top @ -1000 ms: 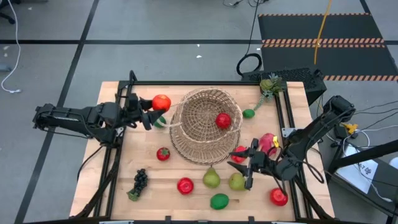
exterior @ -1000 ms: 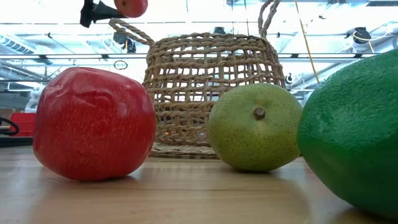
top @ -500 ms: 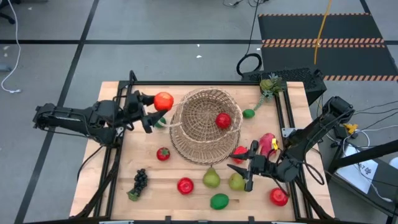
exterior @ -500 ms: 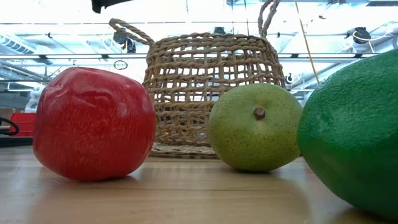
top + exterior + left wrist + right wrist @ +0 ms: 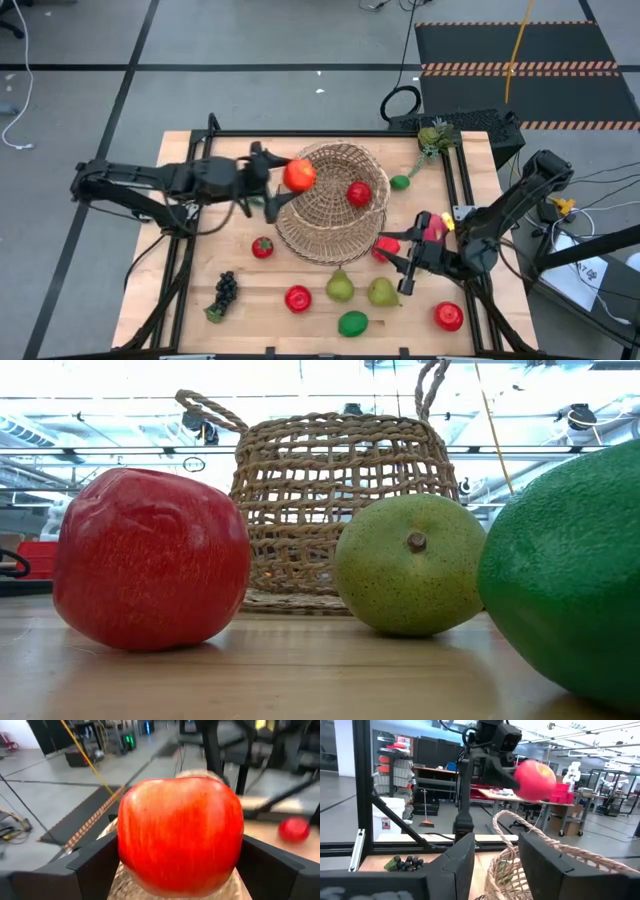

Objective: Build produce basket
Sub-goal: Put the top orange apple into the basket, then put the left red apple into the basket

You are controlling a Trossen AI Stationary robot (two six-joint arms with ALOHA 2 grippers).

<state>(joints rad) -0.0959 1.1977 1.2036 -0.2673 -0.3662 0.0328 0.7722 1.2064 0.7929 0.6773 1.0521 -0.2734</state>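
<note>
The left gripper [image 5: 290, 178] pinches a round red apple [image 5: 298, 175] high over the tan woven wicker basket's rim [image 5: 335, 149], seemingly so it can drop inside, while the right gripper [image 5: 404, 259], fingers spread, waits high over the wooden tabletop [image 5: 180, 275]

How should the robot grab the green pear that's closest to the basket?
Probably from straight above, with the gripper closing across the round belly of the green pear. It lies on its side on the table, stem end toward the basket, so the belly is the widest, steadiest part. The red fruit and second pear sit apart from it, leaving room for the fingers.
</note>
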